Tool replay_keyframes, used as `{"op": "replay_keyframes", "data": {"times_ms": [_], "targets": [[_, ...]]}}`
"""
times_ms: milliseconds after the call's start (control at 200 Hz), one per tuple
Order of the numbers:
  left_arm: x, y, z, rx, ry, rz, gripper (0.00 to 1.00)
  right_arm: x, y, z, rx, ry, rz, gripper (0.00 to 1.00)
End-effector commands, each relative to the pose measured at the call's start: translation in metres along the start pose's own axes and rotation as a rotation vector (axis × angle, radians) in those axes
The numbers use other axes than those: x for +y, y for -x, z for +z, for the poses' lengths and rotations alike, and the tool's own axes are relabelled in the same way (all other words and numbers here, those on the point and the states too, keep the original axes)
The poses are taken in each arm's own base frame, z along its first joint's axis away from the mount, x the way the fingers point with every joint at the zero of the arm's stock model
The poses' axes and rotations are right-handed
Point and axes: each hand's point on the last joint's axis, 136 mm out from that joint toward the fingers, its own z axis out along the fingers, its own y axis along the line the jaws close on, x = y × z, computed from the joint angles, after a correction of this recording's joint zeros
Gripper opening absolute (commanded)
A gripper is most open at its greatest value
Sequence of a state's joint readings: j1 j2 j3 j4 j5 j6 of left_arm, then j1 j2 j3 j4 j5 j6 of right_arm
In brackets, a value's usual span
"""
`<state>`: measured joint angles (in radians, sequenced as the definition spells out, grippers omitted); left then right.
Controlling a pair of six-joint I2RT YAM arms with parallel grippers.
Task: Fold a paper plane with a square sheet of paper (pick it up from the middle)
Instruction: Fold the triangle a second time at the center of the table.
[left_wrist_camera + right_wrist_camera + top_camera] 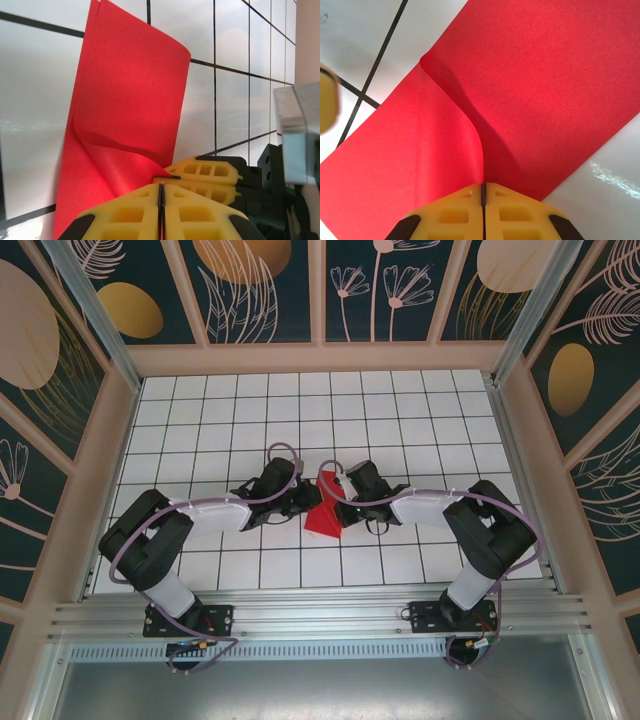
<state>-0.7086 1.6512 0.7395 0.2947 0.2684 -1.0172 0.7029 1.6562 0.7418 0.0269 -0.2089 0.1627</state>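
The square sheet of paper (322, 520) is bright red and folded over on itself, lying at the middle of the tiled table between both grippers. My right gripper (483, 185) is shut on a raised ridge of the paper (535, 90), which runs straight into its jaws. In the left wrist view the right gripper's yellow fingers (210, 172) pinch the lower corner of the paper (130, 90), which curves up off the tiles. My left gripper (161, 186) is shut, its tips just short of that pinched corner, and no paper shows between its jaws. From above, the left gripper (303, 506) and the right gripper (332, 502) nearly touch.
The white table (300, 410) with its black grid stretches behind and to both sides. Patterned walls (70, 390) enclose it, and a metal rail (320, 615) runs along the near edge. A grey metal block (297, 135) on the right arm stands close to my left gripper.
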Motion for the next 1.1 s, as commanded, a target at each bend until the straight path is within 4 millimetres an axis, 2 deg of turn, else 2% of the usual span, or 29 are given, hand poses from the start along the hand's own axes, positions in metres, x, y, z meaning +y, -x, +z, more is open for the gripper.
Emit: {"op": "replay_keyframes", "data": {"times_ms": [0, 120, 140, 235, 495, 901, 1096], "targets": [[-0.01, 0.0, 0.007, 0.009, -0.079, -0.062, 0.09, -0.004, -0.004, 0.005, 0.015, -0.003, 0.011, 0.08], [-0.017, 0.0, 0.01, 0.012, -0.126, -0.081, 0.1, -0.004, -0.004, 0.005, 0.015, -0.002, 0.014, 0.08], [-0.009, -0.004, 0.016, 0.026, -0.107, -0.087, 0.1, -0.004, -0.005, 0.005, 0.017, -0.002, 0.013, 0.08], [-0.006, -0.005, 0.022, 0.036, -0.099, -0.091, 0.1, -0.004, -0.004, 0.005, 0.016, 0.0, 0.013, 0.08], [0.017, -0.014, 0.035, 0.074, -0.021, -0.105, 0.1, -0.003, -0.004, 0.004, 0.018, 0.001, 0.011, 0.08], [0.04, -0.022, 0.036, 0.094, 0.068, -0.083, 0.1, -0.002, -0.001, 0.005, 0.012, 0.004, 0.014, 0.1], [0.053, -0.027, 0.038, 0.101, 0.098, -0.087, 0.1, 0.004, 0.011, -0.002, -0.013, 0.021, 0.023, 0.16]]}}
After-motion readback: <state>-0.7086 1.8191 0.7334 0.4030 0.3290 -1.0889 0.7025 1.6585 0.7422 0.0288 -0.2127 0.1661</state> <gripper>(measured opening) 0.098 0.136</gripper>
